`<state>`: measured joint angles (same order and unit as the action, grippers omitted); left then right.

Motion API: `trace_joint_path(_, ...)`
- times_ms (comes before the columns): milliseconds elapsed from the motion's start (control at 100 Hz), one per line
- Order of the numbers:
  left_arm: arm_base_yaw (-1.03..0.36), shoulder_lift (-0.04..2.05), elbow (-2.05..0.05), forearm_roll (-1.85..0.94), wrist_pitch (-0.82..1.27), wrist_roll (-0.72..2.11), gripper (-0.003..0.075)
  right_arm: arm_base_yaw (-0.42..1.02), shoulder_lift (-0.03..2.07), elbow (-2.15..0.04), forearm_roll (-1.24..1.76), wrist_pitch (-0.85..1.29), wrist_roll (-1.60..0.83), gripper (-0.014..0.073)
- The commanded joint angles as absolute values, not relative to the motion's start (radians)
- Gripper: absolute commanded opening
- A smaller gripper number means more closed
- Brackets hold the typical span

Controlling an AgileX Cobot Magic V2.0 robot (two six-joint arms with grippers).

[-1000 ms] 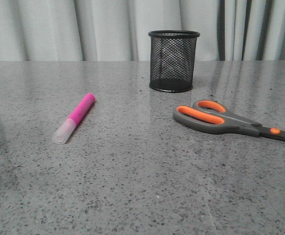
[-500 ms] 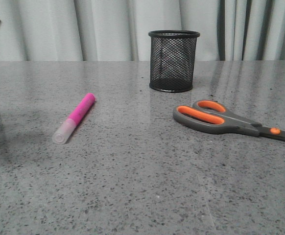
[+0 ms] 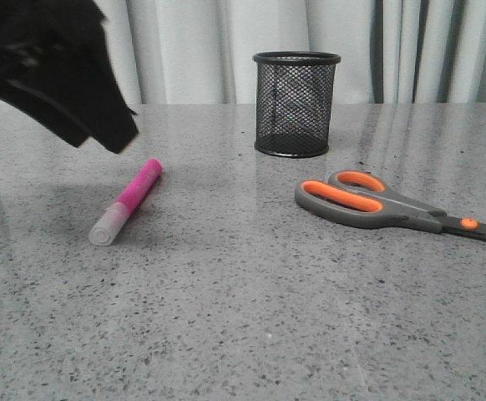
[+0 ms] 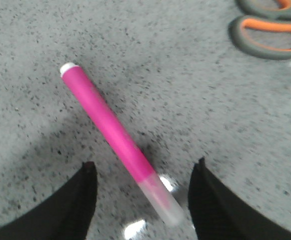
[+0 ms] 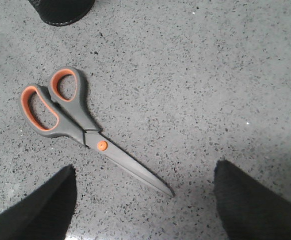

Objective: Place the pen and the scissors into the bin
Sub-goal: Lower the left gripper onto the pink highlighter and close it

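Note:
The pink pen [image 3: 129, 201] with a whitish cap lies on the grey table, left of middle. My left gripper [image 3: 101, 125] hangs above it. In the left wrist view the pen [image 4: 113, 135] lies between my open left fingers [image 4: 80, 200], the gripper [image 4: 143, 167] open and empty. The scissors [image 3: 377, 202] lie flat at the right, handles toward the bin [image 3: 296, 104], which stands upright at the back. In the right wrist view my right gripper [image 5: 145, 172] is open above the table, the scissors [image 5: 80, 127] with their blade tip between the fingers. The right arm is out of the front view.
The speckled grey table [image 3: 243, 317] spreads around the things. Pale curtains [image 3: 193, 50] hang behind the table's far edge. The scissors' handles show in the left wrist view [image 4: 270, 37].
My left arm has come into the front view from the upper left and now hangs over the pen. The pen, scissors and bin have not moved.

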<state>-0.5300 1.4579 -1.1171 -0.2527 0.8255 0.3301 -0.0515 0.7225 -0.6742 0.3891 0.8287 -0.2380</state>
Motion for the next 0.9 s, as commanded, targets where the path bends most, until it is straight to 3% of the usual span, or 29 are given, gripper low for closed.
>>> trace_joint_path(0, -0.562, 1.491, -1.212, -0.187, 0.839, 0.249, 0.0370, -0.054, 0.728, -0.708, 0.409, 0.782, -0.251, 0.0516)
trace_joint_path(560, -0.566, 1.634, -1.294, -0.153, 0.876, 0.247, 0.0366, -0.054, 0.728, -0.708, 0.409, 0.782, -0.251, 0.0516)
trace_joint_path(750, -0.566, 1.651, -1.294, -0.153, 0.885, 0.247, 0.0294, -0.054, 0.728, -0.708, 0.409, 0.782, -0.251, 0.0516)
trace_joint_path(890, -0.566, 1.675, -1.294, -0.155, 0.907, 0.247, 0.0288, -0.054, 0.728, -0.708, 0.409, 0.782, -0.251, 0.0516)
